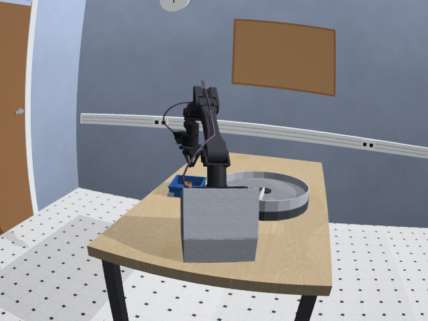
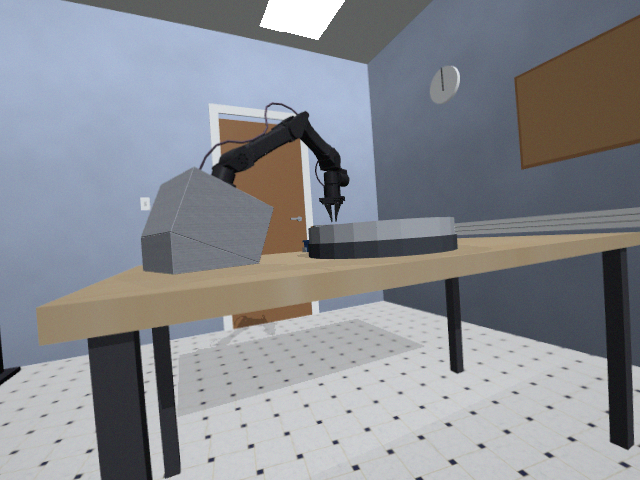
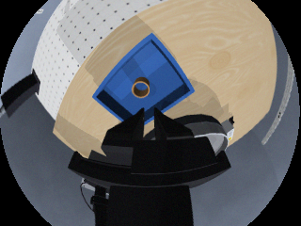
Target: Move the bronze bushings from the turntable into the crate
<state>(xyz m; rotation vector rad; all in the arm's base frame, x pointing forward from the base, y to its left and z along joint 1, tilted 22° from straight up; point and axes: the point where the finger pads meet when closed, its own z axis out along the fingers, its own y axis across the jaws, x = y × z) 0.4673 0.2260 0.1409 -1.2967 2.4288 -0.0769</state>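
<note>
One bronze bushing [image 1: 187,184] [image 3: 141,80] inside crate [image 1: 175,190] [image 2: 305,245] [image 3: 171,102], apart from walls; jaws above rim, narrowly open, empty.

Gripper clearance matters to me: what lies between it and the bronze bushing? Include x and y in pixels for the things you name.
No object: the wrist view shows only the crate's [image 1: 175,190] [image 2: 305,245] [image 3: 162,71] blue inside between gripper [image 1: 191,166] [image 2: 333,221] [image 3: 149,111] and bushing [image 1: 187,183] [image 3: 141,80].
</note>
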